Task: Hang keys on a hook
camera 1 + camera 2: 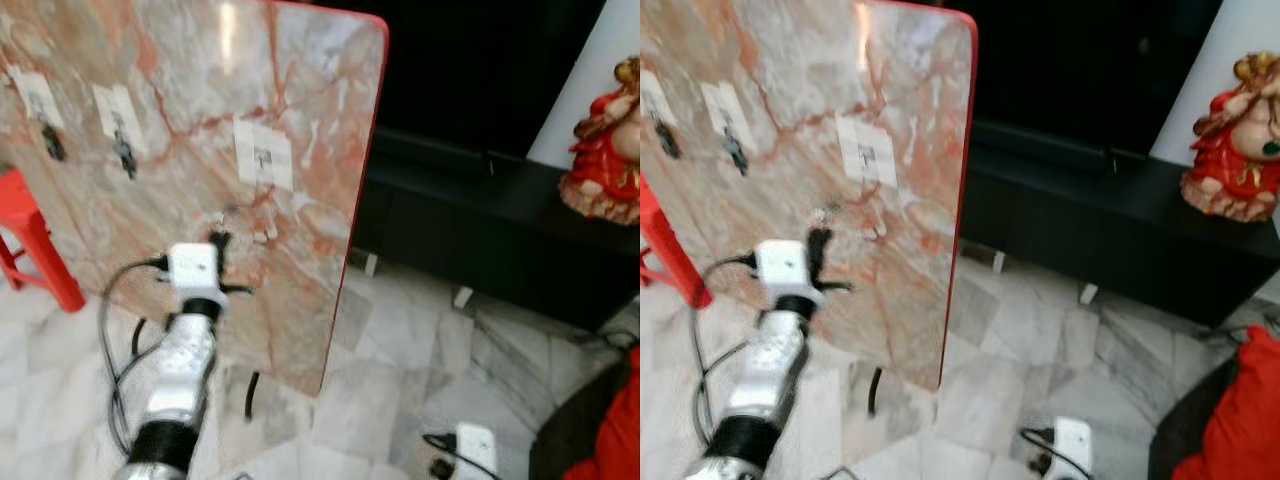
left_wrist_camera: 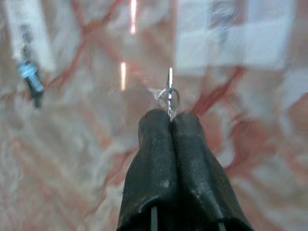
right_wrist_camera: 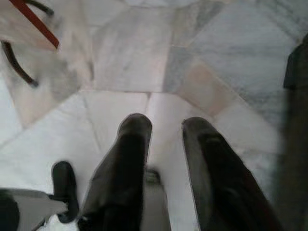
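Note:
A marble-patterned board (image 1: 200,100) with a red edge stands upright before me. It carries three white pads with hooks: the right hook (image 1: 263,157) is bare, while the middle hook (image 1: 123,152) and the left hook (image 1: 50,140) each hold something dark. My left gripper (image 2: 172,119) is raised close to the board, a little below and left of the bare hook. It is shut on a silver key ring (image 2: 169,94) that sticks up from its fingertips. My right gripper (image 3: 166,127) hangs low over the floor, open and holding nothing.
A red stool (image 1: 30,240) stands left of the board. To the right, a long black cabinet (image 1: 480,220) carries a red figurine (image 1: 610,140). Black feet (image 1: 250,395) hold the board on the marble floor. Red cloth (image 1: 610,440) lies at bottom right.

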Robot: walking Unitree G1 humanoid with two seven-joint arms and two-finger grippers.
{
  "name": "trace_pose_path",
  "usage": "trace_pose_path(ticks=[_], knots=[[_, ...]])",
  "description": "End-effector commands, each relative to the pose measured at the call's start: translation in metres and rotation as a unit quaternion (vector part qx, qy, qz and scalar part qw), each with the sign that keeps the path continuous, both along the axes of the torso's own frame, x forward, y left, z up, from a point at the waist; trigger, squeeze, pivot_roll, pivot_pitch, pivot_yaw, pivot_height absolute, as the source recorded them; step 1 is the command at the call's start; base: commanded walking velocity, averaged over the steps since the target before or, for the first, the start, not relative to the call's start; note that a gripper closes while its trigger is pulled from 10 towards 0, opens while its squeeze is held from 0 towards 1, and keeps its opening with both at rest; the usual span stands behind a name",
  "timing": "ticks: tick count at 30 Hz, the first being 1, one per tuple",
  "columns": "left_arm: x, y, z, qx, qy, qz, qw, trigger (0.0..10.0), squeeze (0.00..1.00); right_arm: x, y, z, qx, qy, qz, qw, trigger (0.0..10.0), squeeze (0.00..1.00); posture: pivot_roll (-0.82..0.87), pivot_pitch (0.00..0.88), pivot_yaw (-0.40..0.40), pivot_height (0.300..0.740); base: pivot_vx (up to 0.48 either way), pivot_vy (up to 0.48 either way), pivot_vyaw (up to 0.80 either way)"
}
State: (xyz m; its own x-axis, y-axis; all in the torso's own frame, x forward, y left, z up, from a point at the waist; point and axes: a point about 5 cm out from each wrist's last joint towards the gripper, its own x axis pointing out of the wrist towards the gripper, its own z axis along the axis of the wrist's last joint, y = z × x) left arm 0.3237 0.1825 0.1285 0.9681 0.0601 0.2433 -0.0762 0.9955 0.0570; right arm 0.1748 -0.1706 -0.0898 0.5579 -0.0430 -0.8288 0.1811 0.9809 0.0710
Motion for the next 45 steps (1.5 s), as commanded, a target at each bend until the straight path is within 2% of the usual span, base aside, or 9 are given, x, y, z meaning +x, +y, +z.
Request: trace_pose_path(ticks=[1,11,32,37,45], knots=[[0.002,-0.013,0.004,0.001,-0.007,-0.019,1.000,10.0,0.00,-0.003,-0.011,0.000,-0.012,0.005,-0.009,1.000,10.0,0.00,0.08,0.000,-0.070,0.733,0.262,0.000,0.00],[0.002,-0.013,0.006,0.004,-0.013,-0.021,1.000,10.0,0.00,-0.003,-0.011,0.000,-0.012,0.005,-0.007,1.000,10.0,0.00,0.08,0.000,-0.070,0.733,0.261,0.000,0.00],[0.003,-0.025,0.023,0.024,-0.046,-0.054,0.997,10.0,0.00,-0.002,-0.012,0.000,-0.013,0.005,-0.004,1.000,10.0,0.00,0.08,0.000,-0.076,0.733,0.000,0.000,0.00],[0.004,-0.027,0.028,0.024,-0.053,-0.058,0.997,10.0,0.00,-0.002,-0.012,0.000,-0.013,0.005,-0.004,1.000,10.0,0.00,0.08,0.000,-0.077,0.733,0.000,0.000,0.00],[0.016,-0.024,0.041,0.019,-0.056,-0.055,0.997,10.0,0.00,-0.002,-0.012,0.000,-0.012,0.006,-0.003,1.000,10.0,0.00,0.08,0.000,-0.077,0.733,0.000,0.000,0.00]])
